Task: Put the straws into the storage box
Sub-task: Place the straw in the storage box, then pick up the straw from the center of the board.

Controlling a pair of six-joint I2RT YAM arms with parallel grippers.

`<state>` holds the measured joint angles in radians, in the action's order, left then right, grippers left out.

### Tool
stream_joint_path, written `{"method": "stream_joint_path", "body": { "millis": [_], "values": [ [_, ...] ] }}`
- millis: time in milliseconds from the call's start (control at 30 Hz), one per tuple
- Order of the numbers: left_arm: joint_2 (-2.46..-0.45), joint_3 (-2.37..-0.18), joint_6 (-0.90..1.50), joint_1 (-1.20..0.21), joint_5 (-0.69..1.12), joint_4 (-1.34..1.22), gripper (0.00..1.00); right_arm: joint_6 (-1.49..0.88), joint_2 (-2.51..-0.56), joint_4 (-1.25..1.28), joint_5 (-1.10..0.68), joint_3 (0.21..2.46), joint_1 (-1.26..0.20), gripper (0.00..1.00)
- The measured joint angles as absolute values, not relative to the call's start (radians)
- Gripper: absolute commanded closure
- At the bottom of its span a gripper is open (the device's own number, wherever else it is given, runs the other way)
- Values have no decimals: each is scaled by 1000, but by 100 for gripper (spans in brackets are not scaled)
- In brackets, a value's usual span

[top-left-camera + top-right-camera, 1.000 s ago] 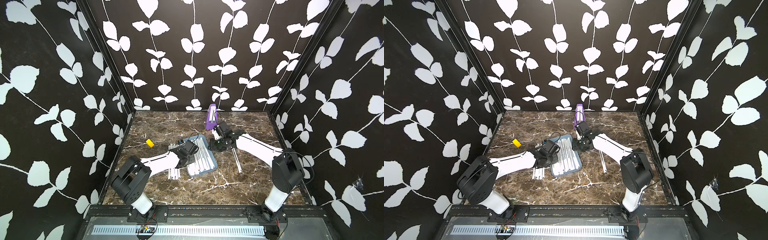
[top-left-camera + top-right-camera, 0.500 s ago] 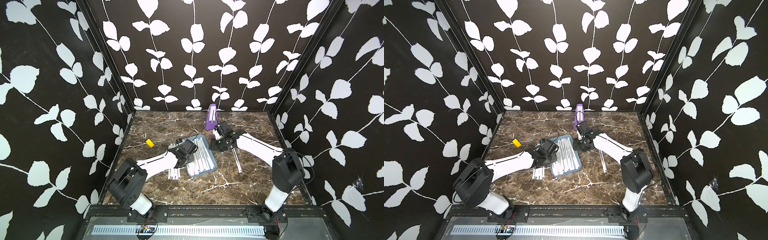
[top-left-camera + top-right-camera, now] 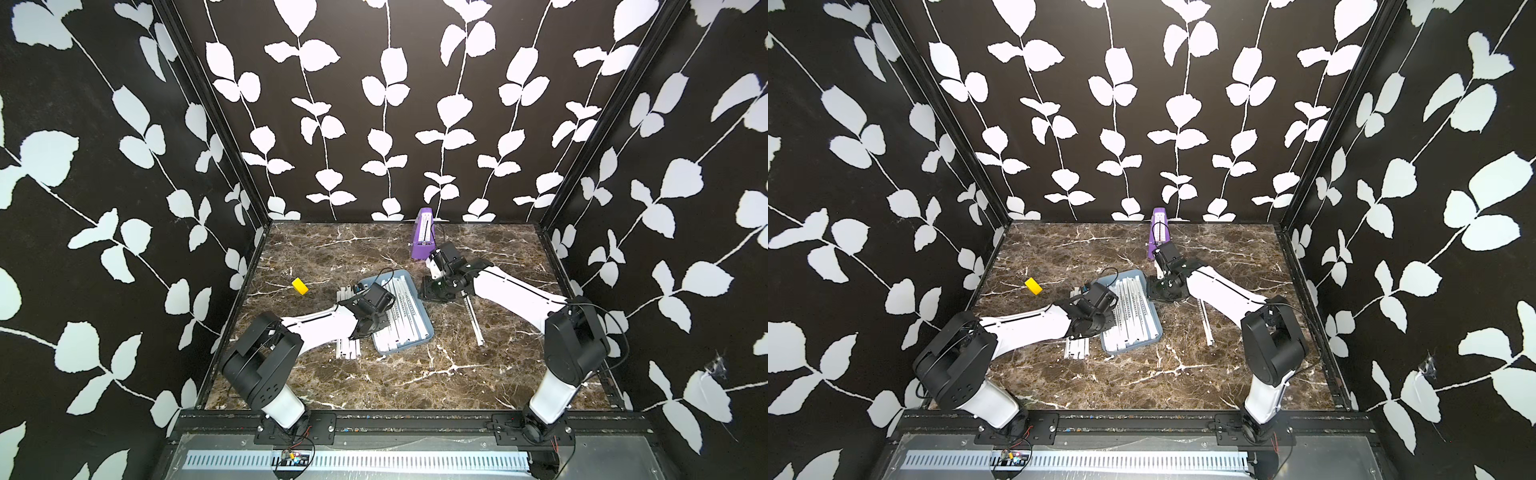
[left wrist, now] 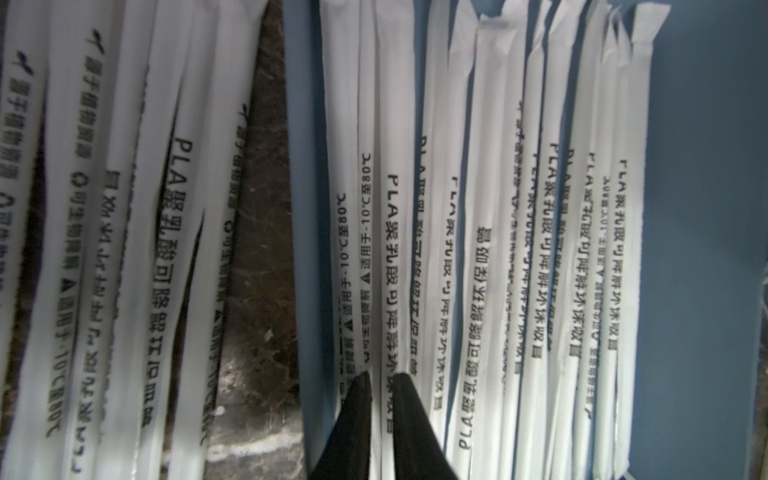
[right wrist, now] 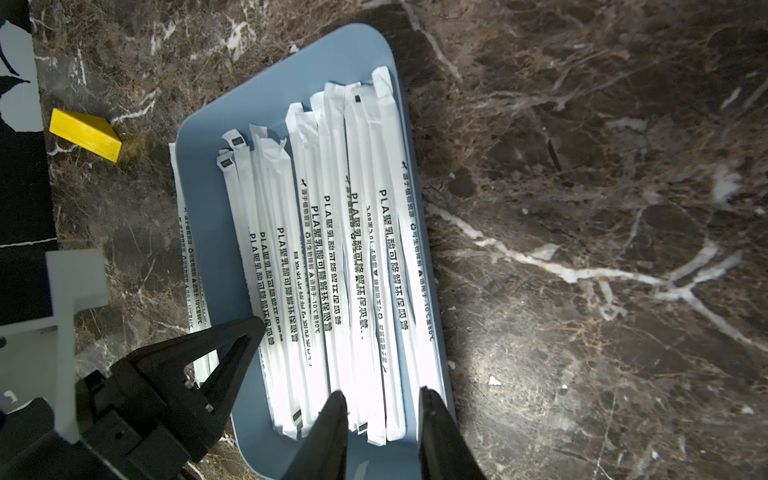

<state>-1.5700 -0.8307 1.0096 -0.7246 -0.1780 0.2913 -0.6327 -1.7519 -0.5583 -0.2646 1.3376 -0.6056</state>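
Note:
The storage box (image 3: pixel 401 350) is a light-blue tray lying mid-table, also seen in a top view (image 3: pixel 1130 348). Several white wrapped straws (image 3: pixel 402 307) lie lengthwise in it. More straws (image 3: pixel 347 348) lie on the marble left of it, and one straw (image 3: pixel 473 320) lies to its right. My left gripper (image 4: pixel 381 376) is low over the tray's left side, its jaws nearly together with one straw (image 4: pixel 395 249) pinched between them. My right gripper (image 5: pixel 382 397) hovers open over the straws' ends at the tray's far right corner (image 3: pixel 434 291), holding nothing.
A tall purple wedge (image 3: pixel 422 237) stands just behind the right gripper. A yellow block (image 3: pixel 299 286) lies left of the tray. Patterned walls close in three sides. The loose straws (image 4: pixel 124 208) lie close against the tray's rim (image 4: pixel 299 208).
The left arm's elbow has shifted slightly while its gripper stays over the tray's left side. The right arm has not moved.

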Motion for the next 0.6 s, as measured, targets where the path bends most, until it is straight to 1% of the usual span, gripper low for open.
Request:
{"method": "stream_joint_path", "body": {
  "millis": [67, 167, 333, 500, 533, 600],
  "values": [
    [-1546, -849, 989, -725, -193, 332, 74, -616, -1752, -567, -249, 1338, -601, 70],
    [-1470, -911, 926, -725, -232, 407, 62, -574, -1750, -602, -216, 1330, -576, 70],
    [-1290, -1028, 737, -725, -344, 509, 43, -479, -1714, -694, -101, 1238, -461, 67],
    [-1189, -1038, 572, -721, -481, 581, 13, -403, -1714, -762, 17, 1196, -447, 73],
    [-1181, -1030, 550, -715, -494, 585, 11, -392, -1715, -770, 36, 1187, -448, 74],
    [-1161, -988, 529, -678, -477, 566, 10, -375, -1721, -783, 59, 1183, -450, 75]
  ]
}}
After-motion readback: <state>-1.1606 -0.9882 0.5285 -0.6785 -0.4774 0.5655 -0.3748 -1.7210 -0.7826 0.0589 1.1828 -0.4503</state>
